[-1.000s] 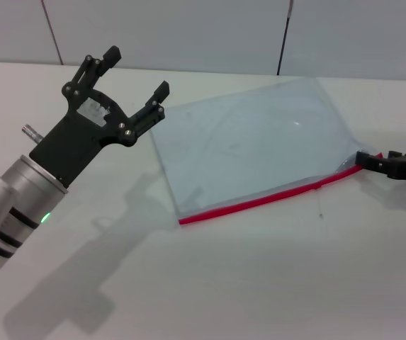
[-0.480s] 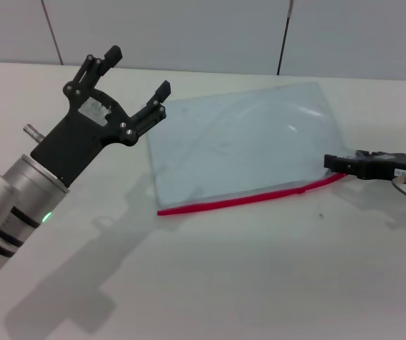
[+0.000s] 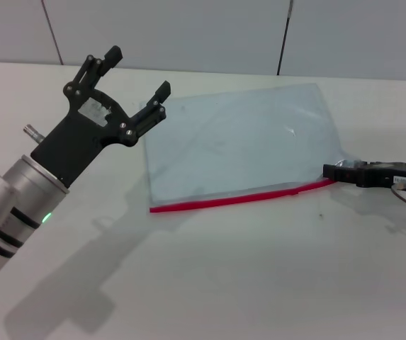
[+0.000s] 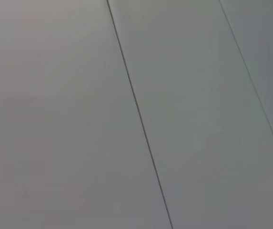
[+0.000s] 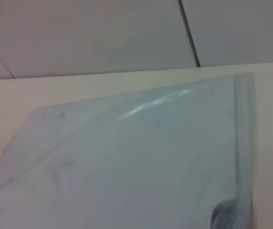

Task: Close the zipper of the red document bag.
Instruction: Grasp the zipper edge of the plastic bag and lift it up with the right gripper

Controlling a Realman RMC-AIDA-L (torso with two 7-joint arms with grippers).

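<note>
- The flat, translucent pale blue-grey plastic document bag (image 3: pixel 241 145) lies on the white bench (image 3: pixel 259 283), near its middle.
- Its thin bright-red zipper strip (image 3: pixel 238 199) runs along the long edge nearest the robot.
- The right tool (image 3: pixel 331 170) sits at that strip's right end; I cannot tell whether it grips.
- The left tool (image 3: pixel 137 74) hovers raised beside the bag's left corner, fingers spread wide, holding nothing.

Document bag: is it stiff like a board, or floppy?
Probably floppy: the document bag looks thin and see-through, and its corner puckers by the right pincer. Probably light and slidey too, lying flat on the smooth table.
</note>
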